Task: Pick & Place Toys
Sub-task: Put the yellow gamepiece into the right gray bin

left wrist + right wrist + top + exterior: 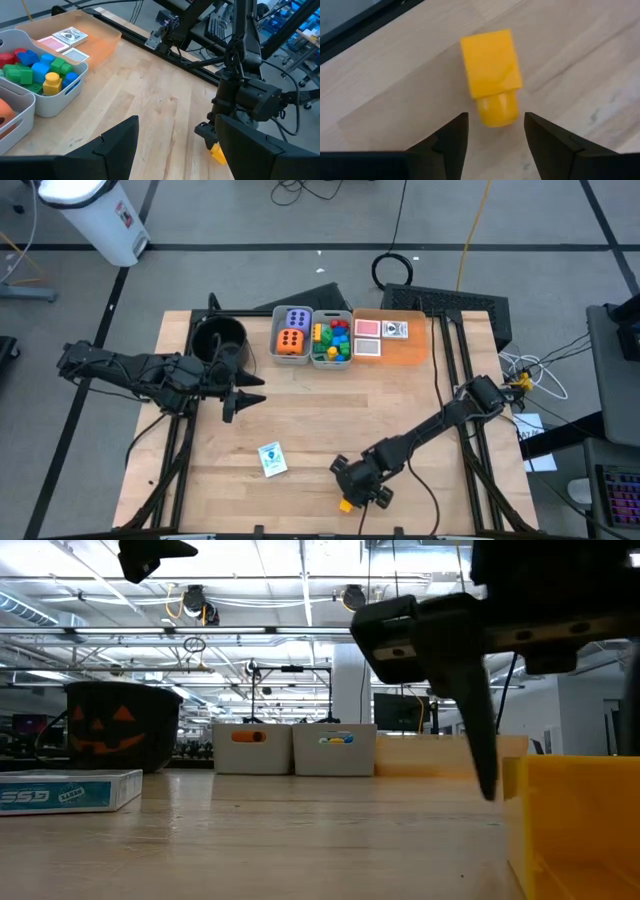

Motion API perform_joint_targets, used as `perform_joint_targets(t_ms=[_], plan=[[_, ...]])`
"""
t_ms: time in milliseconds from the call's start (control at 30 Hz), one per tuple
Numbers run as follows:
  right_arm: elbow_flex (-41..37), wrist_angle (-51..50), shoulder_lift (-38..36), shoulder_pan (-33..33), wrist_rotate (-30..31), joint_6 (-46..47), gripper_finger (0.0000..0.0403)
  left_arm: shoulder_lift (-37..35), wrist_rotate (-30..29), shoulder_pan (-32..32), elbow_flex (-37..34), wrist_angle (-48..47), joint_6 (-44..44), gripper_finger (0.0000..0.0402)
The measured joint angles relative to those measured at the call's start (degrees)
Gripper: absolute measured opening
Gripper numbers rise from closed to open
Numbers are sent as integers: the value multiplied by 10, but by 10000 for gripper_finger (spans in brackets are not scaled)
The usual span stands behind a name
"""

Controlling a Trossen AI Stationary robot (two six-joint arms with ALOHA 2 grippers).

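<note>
Brick: yellow brick point(491, 75) lies on the table point(300, 420) near its front edge
Right gripper point(495, 131): down over the brick, fingers apart either side, not touching
Left gripper point(243, 393): parted, empty, near the left edge

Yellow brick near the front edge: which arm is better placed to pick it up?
Right. The right gripper hangs directly over the yellow brick, fingers open either side. The left gripper waits far off, near the bins.
</note>
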Motion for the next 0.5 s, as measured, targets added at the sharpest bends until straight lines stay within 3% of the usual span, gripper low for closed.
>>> perform_joint_targets(t_ms=[500], plan=[[0,29,0,-3,-16,1,175,0,-11,0,0,0,0,266]])
